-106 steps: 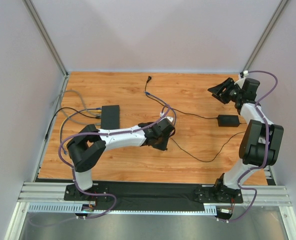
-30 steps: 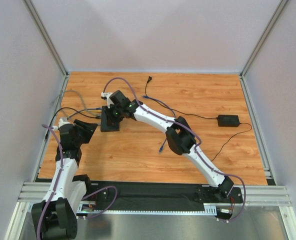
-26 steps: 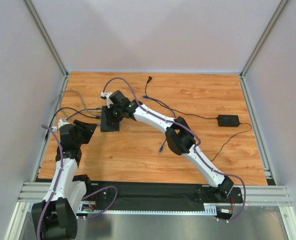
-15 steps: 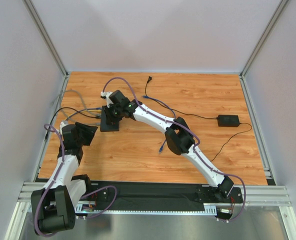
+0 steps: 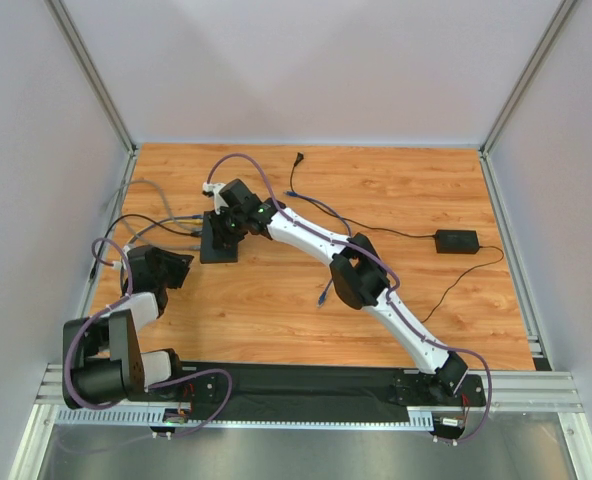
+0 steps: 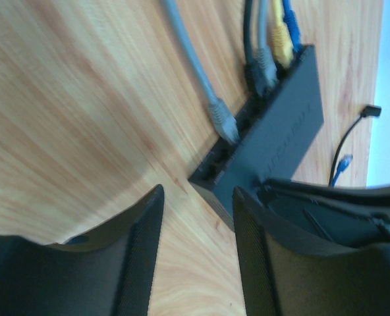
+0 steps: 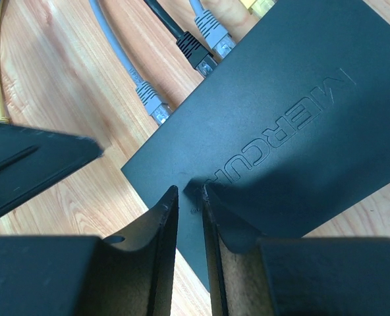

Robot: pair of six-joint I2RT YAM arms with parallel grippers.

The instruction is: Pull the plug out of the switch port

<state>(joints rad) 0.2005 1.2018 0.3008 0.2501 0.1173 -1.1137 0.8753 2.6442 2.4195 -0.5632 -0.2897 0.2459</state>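
Pointing down at the black box (image 7: 280,118), your right end effector (image 7: 188,189) is barely open; your left end effector (image 6: 197,192) is partly open, both empty.

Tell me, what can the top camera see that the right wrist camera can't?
Only the top camera shows both whole arms, the little black adapter brick off to the right, and a loose blue-tipped cable lying on the wooden table. Only the right wrist camera is close enough to show the letters on the switch and single plugs, like a grey plug and a black plug, pushed into its edge. Both show the flat black switch, the cables leading into it, and the right jaws just over its top.
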